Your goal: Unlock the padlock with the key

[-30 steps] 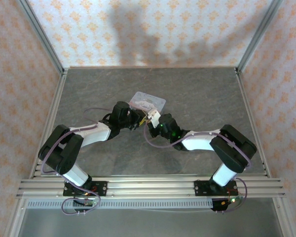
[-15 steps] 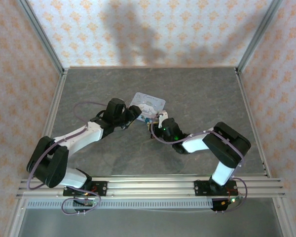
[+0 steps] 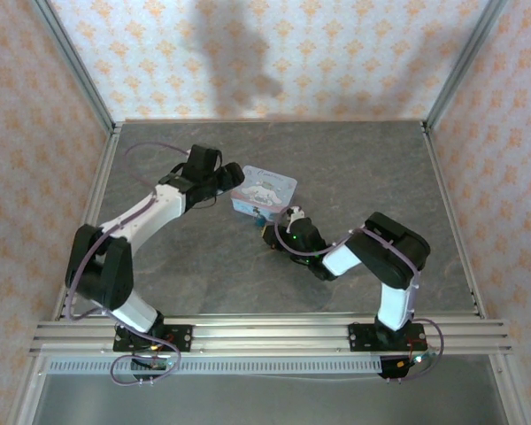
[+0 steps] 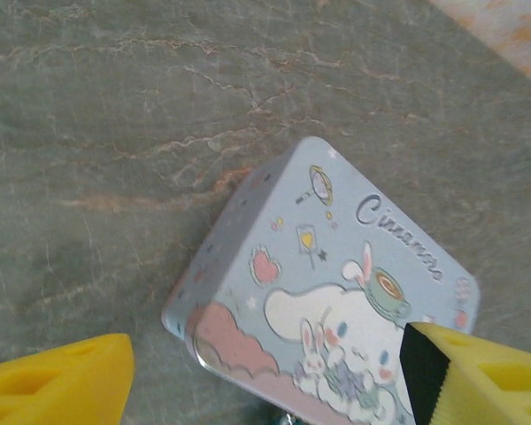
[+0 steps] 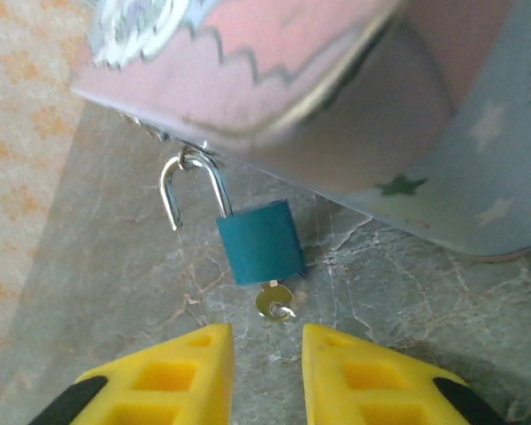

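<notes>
padlock (image 5: pixel 259 241), key (image 5: pixel 274 301) just beyond right hand (image 5: pixel 264 338)

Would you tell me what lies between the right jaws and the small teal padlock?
A small brass-coloured metal key, plugged into the padlock; right wrist view.

The left arm reaches toward one o'clock, the left gripper (image 3: pixel 232 177) holding its fingers (image 4: pixel 62 385) spread wide. The right arm folds toward ten o'clock, the right gripper (image 3: pixel 280 221) holding its fingers (image 5: pixel 159 381) narrowly parted.

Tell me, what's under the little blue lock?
A small brass-coloured key pokes out beneath the padlock, with grey table below. The key's blade is hidden inside the lock, so it can't be seen.
</notes>
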